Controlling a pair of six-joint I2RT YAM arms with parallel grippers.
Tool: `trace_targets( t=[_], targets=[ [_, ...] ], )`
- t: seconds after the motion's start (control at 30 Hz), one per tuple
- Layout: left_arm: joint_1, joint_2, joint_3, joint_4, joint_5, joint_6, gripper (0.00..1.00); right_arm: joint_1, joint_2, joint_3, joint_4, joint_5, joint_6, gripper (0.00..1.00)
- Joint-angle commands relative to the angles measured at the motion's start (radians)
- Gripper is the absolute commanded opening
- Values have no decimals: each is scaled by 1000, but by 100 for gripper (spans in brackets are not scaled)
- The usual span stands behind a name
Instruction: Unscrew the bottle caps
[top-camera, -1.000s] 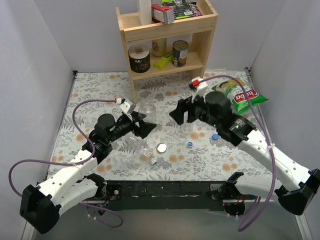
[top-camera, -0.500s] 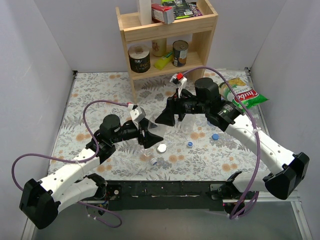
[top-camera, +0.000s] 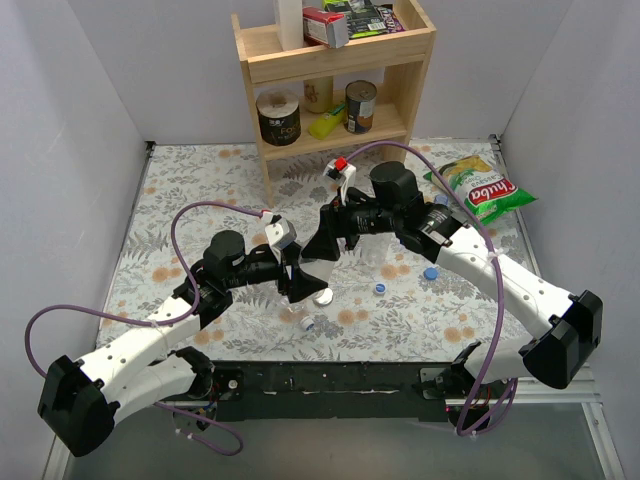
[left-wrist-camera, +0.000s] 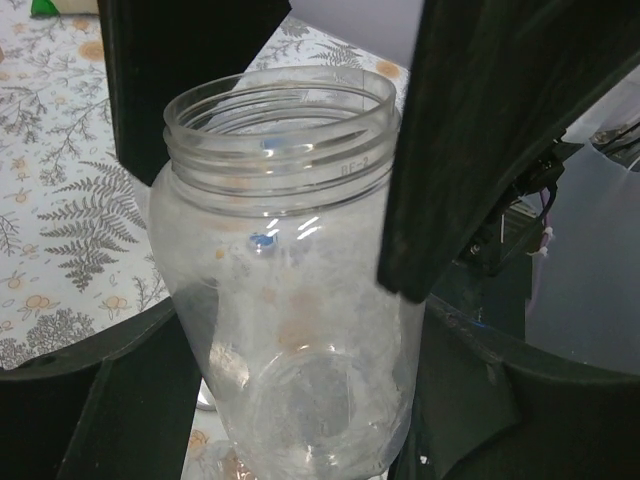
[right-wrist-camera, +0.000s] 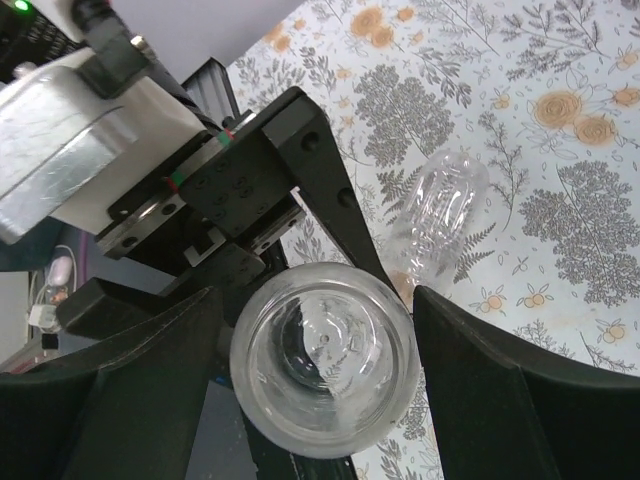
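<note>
Two grippers meet on one thing; furthest left, the left gripper (left-wrist-camera: 335, 120) is clamped on the wide-mouthed bottle (left-wrist-camera: 290, 300), one dark finger pressed to each side of its clear body just under the threaded neck, so the neck and mouth stand free beyond the fingers; I judge this hold is meant to keep the bottle from turning while the other arm works its top. The mouth is bare, its threads showing and no cap on it, so for this bottle the unscrewing looks done. Below and just to the right of the left gripper, a whitish cap (top-camera: 322, 296) lies flat on the floral table (top-camera: 200, 190), apart from the bottle; its width suggests it belongs to this mouth, though I cannot confirm that. Further right, the right gripper (right-wrist-camera: 318, 300) hangs directly over the open mouth with its fingers spread wide, one on each side of the rim and apparently not touching it; it holds nothing. Beyond its fingertips a second clear bottle (right-wrist-camera: 440, 215) lies on its side on the table; whether that one is capped I cannot tell. Below and to the right of the right gripper, a blue cap (top-camera: 380, 288) and a second blue cap (top-camera: 430, 272) rest loose on the table.
</note>
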Motion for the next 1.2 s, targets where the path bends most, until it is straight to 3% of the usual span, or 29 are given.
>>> trace_targets(
  t=[0.0,0.17,0.27,0.3,0.4,0.5,0.57,0.6,0.67,0.83,1.0,1.17],
  targets=[
    [-3,-10,35,16,-21,20,46,34,23,34,-63,13,-41,83],
    [-4,-19,31,17,-49,19,45,39,36,31,-76,7,-54,81],
    [-4,-37,18,34,-60,20,45,39,36,21,-90,13,-63,73],
    [-4,-37,18,34,-58,19,45,39,33,13,-86,18,-63,60],
    [-4,-21,29,25,-52,14,46,39,20,14,-73,32,-58,42],
    [-4,-13,29,31,-80,-10,59,39,6,31,-86,65,-71,26],
    [-4,-13,26,40,-103,-38,76,39,-5,40,-106,111,-87,22],
    [-4,-11,28,40,-112,-43,79,39,-8,53,-113,130,-92,18],
    [-4,-8,29,36,-123,-56,98,39,-23,57,-129,194,-107,16],
    [-3,-19,46,-10,-178,-41,98,37,-65,60,-135,405,-144,11],
    [26,-94,26,-68,-245,52,98,59,-117,-36,9,532,-175,10],
    [115,-148,20,-110,-458,77,98,117,-105,-125,150,688,-210,12]
  ],
)
